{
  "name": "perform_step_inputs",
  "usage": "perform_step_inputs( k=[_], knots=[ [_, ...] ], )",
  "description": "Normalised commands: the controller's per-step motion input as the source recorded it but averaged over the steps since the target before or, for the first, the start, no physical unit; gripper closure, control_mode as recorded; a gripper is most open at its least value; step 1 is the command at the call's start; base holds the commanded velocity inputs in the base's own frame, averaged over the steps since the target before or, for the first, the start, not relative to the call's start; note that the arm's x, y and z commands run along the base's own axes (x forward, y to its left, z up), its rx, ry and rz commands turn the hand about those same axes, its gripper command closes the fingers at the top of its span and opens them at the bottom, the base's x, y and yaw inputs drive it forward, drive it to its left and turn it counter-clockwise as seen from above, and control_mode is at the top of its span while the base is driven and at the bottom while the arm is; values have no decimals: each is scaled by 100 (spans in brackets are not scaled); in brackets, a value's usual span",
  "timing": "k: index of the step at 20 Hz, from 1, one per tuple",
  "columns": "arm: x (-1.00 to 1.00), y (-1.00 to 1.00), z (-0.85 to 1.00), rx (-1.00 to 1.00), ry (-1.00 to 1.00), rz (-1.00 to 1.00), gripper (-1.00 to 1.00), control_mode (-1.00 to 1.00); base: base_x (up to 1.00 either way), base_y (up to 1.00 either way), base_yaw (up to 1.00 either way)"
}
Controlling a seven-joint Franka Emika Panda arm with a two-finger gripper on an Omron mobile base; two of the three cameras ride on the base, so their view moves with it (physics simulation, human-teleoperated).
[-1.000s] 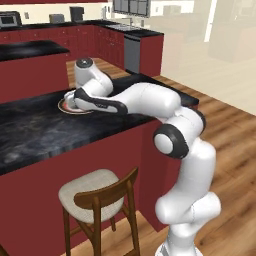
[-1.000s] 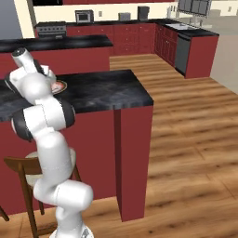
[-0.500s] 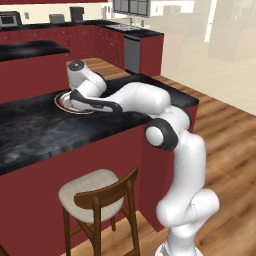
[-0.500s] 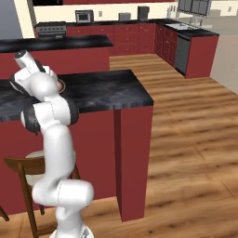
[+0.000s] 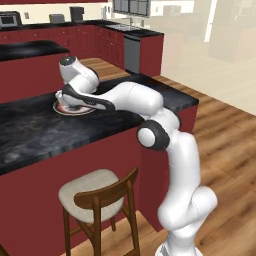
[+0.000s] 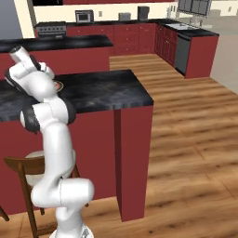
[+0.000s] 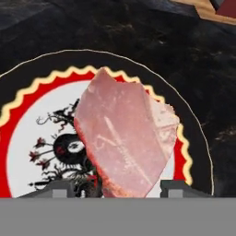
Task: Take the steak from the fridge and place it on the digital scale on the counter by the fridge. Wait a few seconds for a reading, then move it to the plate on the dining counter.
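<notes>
The steak (image 7: 126, 138), a pinkish-red slab, lies on the plate (image 7: 46, 64), covering the right side of its pale patterned centre. My gripper (image 7: 118, 189) hangs just above the plate with the steak's near end between its fingertips (image 7: 60, 189). The tips stand wider than the meat, with a gap on the left, so the gripper is open. From the left base view the hand (image 5: 75, 75) hovers over the plate (image 5: 62, 110) on the dining counter (image 5: 40, 130). In the right base view the arm hides most of the plate (image 6: 58, 85).
A wooden stool (image 5: 95, 192) stands below the counter's front edge. A separate island counter stands behind the plate. The counter end (image 6: 135, 93) is to the right, with open wood floor (image 6: 186, 139) beyond. Red cabinets and a dishwasher (image 5: 132, 52) line the back.
The hand has shifted a little left along the counter over the plate, and the arm's elbow has swung with it. The plate has slid a little left along the counter; the counter has stayed put.
</notes>
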Motion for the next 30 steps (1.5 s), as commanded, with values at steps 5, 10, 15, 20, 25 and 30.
perform_step_inputs(
  k=[5, 10, 15, 20, 25, 30],
  knots=[
    [-26, -6, 8, 0, -1, 0, -100, -100, 0, 0, 0],
    [-95, -39, 35, 3, -15, 0, -100, -100, 0, 0, 0],
    [-100, -60, 18, 9, -15, 0, -100, -100, 0, 0, 0],
    [-100, -73, 4, 16, -4, 0, -100, -100, 0, 0, 0],
    [-87, -88, 4, 24, 0, 0, -100, -100, 0, 0, 0],
    [-80, -86, 3, 17, 1, 0, -100, -100, 0, 0, 0]
  ],
)
